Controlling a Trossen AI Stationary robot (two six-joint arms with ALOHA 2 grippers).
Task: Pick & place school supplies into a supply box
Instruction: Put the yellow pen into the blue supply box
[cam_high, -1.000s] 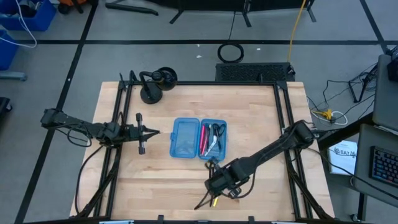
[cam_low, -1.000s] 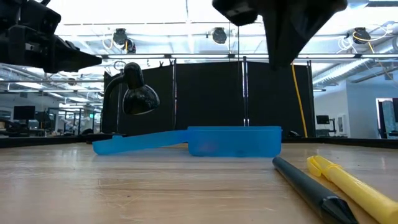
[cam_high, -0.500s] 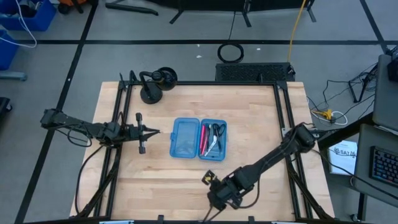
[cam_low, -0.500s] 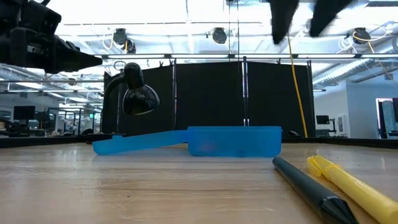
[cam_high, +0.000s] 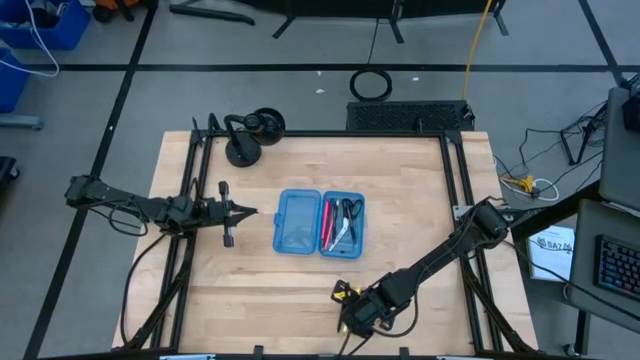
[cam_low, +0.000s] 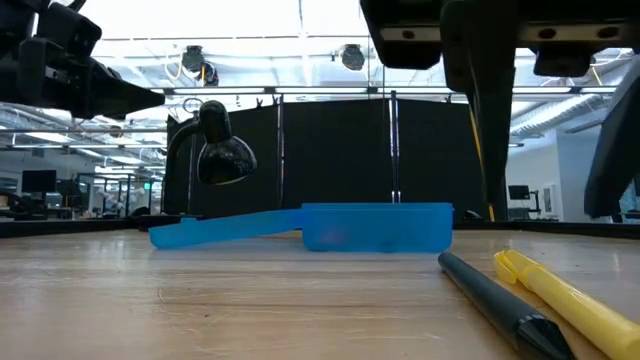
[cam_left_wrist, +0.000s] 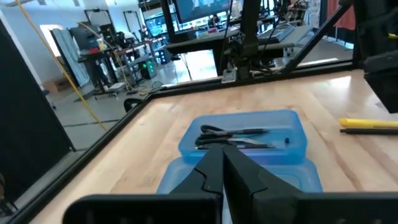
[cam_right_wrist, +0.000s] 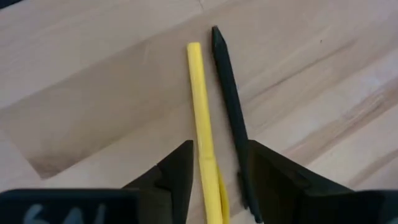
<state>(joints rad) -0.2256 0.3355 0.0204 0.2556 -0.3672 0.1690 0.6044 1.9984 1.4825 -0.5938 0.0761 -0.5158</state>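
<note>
The supply box (cam_high: 300, 222) lies open at the table's middle, its two blue halves flat on the wood. Black-handled scissors (cam_high: 348, 215) and pink pens (cam_high: 328, 225) lie in its right half. A yellow pen (cam_right_wrist: 202, 124) and a black pen (cam_right_wrist: 231, 106) lie side by side on the table near the front edge. My right gripper (cam_right_wrist: 217, 180) hangs open above them, a finger on either side and both clear of the pens; the low view shows the fingers (cam_low: 490, 150) above the table. My left gripper (cam_high: 245, 212) hovers shut to the left of the box.
A black desk lamp (cam_high: 250, 135) stands at the far left corner. The table's black frame (cam_high: 455, 180) runs along its edges. Bare wood lies between the box and the two pens.
My right gripper has shifted a little, come down over the yellow and black pens, and opened. The pens and the box have stayed where they were.
</note>
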